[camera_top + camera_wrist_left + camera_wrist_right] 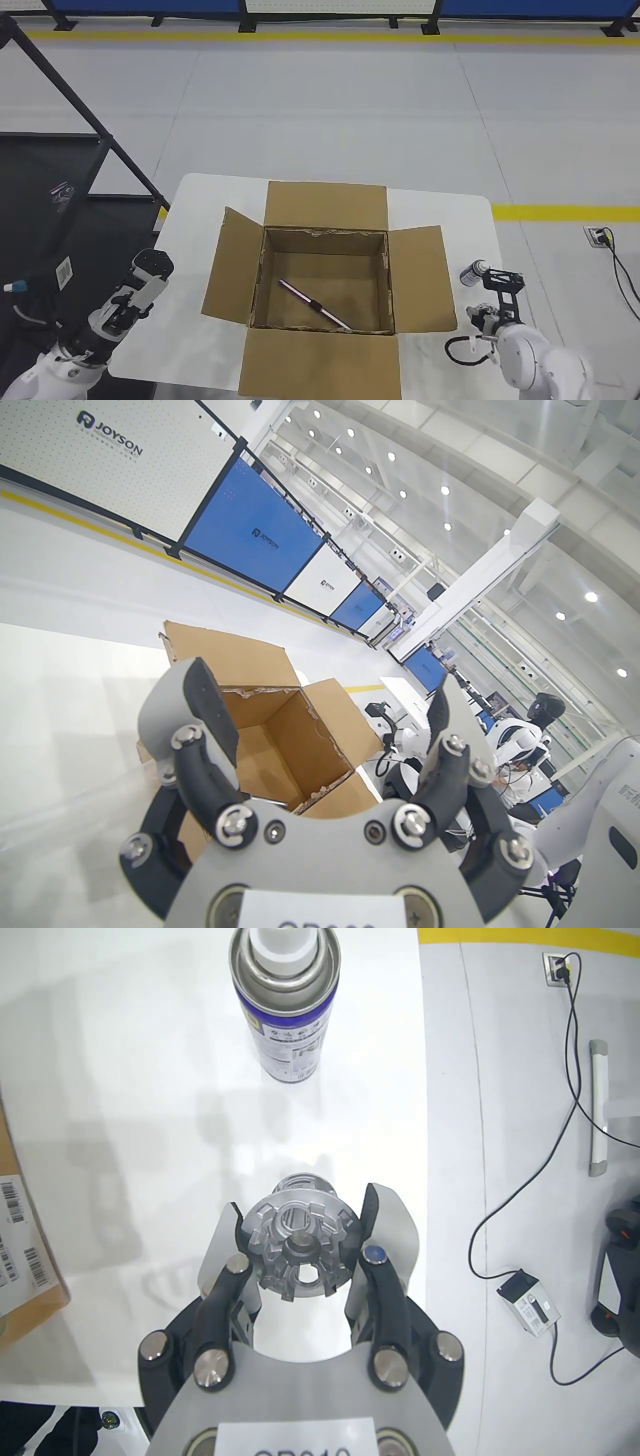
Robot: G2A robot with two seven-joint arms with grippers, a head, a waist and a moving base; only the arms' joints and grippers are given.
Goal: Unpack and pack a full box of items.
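Unpacking seems underway: at the top view's lower right your right gripper (302, 1228) pinches a silver toothed metal hub (300, 1255) near the brown cardboard box (325, 205), your left gripper (322, 680) gapes empty, so you should next set the hub down.

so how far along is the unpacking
Done: the spray can stands beside the open cardboard box. In hand: the right gripper is shut on a toothed metal hub. To do: a slim rod-like tool lies in the box, the left gripper is open, and repacking looks unstarted.
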